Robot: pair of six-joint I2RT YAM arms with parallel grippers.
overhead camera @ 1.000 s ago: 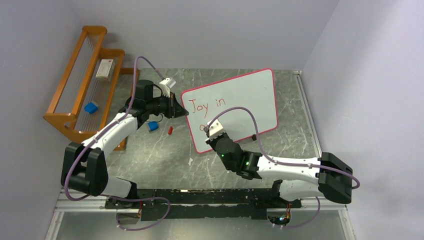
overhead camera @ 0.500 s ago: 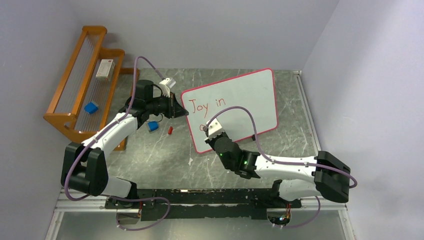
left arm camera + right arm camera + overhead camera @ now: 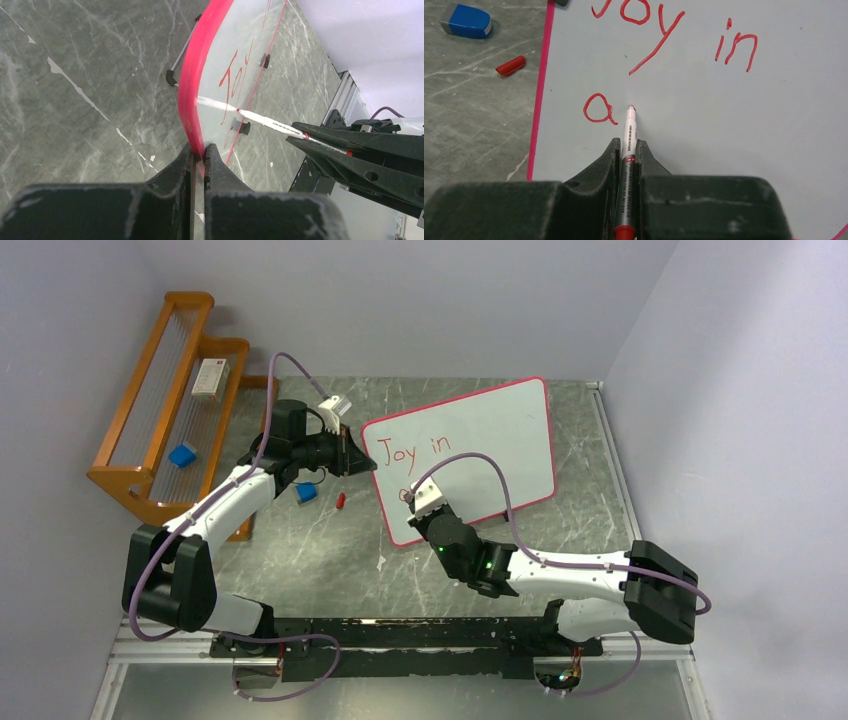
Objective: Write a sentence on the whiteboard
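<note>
The whiteboard (image 3: 480, 440) lies tilted on the table, white with a pink-red border, and reads "Joy in" in red, with an "a" (image 3: 599, 108) below. My left gripper (image 3: 358, 455) is shut on the board's left edge (image 3: 192, 95). My right gripper (image 3: 628, 145) is shut on a white marker (image 3: 629, 131) with a red end. The marker's tip rests on the board just right of the "a". The marker also shows in the left wrist view (image 3: 260, 120).
A red marker cap (image 3: 340, 501) and a blue eraser (image 3: 306, 493) lie on the table left of the board; both show in the right wrist view, the cap (image 3: 510, 66) and the eraser (image 3: 466, 21). A wooden rack (image 3: 170, 410) stands at far left with a blue block (image 3: 182, 455).
My right arm has shifted slightly left, moving the marker tip a little along the board. The left arm and the board have not moved.
</note>
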